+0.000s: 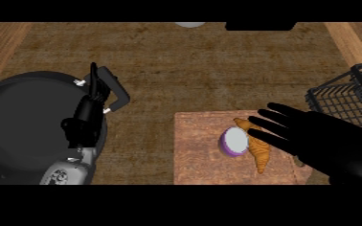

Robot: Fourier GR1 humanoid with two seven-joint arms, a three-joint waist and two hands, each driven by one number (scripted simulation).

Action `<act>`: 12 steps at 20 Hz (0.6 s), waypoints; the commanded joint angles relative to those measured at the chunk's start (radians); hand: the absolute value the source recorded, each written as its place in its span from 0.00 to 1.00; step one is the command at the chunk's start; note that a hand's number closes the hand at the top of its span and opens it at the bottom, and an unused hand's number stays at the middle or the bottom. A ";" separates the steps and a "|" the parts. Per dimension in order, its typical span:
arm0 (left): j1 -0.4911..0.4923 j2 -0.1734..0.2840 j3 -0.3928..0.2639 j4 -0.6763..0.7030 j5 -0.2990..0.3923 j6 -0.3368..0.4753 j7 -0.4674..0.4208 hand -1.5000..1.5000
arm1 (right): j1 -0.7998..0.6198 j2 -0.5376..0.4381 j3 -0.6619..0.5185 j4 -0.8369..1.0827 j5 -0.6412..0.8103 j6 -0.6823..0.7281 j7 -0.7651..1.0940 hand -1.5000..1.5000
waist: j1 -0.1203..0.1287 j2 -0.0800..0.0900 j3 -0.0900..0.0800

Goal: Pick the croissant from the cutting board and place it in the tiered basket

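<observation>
Right hand: big black shape coming in from lower right; I saw its fingers spread wide and fairly straight, holding nothing, tips over the right part of the board.
Left hand: at the view's left over the dark round pan; fingers looked relaxed, nothing held, resting, well apart from the board.
Pan: large dark round thing at left, not part of my job.
Cutting board: wooden slab, lower centre-right, its right edge hidden under my right hand.
Tiered basket: black wire frame at right edge, beyond the board and up-right of the right hand; only partly in frame.
Croissant: on the board, right half, golden; long axis ran roughly top-to-bottom in the view, slightly slanted, upper tip toward the far edge, lower tip nearer me.
Purple-rimmed bowl: small, white inside, just left of the croissant, touching or nearly, I couldn't tell which.
Key relation: croissant lay right under/just left of my right fingertips; fingers crossed its long axis roughly sideways.
Nearer hand: right, by far.
Judgement: still pre-grasp; I'd have lowered and closed across the croissant's middle, watching the bowl.
</observation>
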State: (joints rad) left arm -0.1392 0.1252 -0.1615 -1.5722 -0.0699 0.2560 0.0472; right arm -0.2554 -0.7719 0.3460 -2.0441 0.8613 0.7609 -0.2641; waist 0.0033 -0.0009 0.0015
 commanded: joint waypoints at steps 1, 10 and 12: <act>0.013 -0.017 -0.004 -0.014 -0.015 -0.012 0.007 0.50 | 0.007 0.070 0.010 0.027 0.091 -0.012 0.013 0.00 | -0.001 0.001 -0.002; 0.024 -0.013 0.021 -0.049 -0.020 -0.040 0.024 0.50 | 0.010 0.090 -0.019 0.222 0.167 -0.068 -0.111 0.00 | 0.003 0.001 -0.001; -0.030 -0.035 0.022 0.012 -0.042 -0.025 0.033 0.50 | -0.018 0.085 -0.034 0.268 0.172 -0.066 -0.163 0.00 | 0.000 0.002 -0.001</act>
State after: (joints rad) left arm -0.1551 0.0963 -0.1391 -1.5767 -0.0923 0.2363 0.0700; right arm -0.2463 -0.6969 0.3236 -1.8572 1.0080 0.6900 -0.3586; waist 0.0032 -0.0009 0.0019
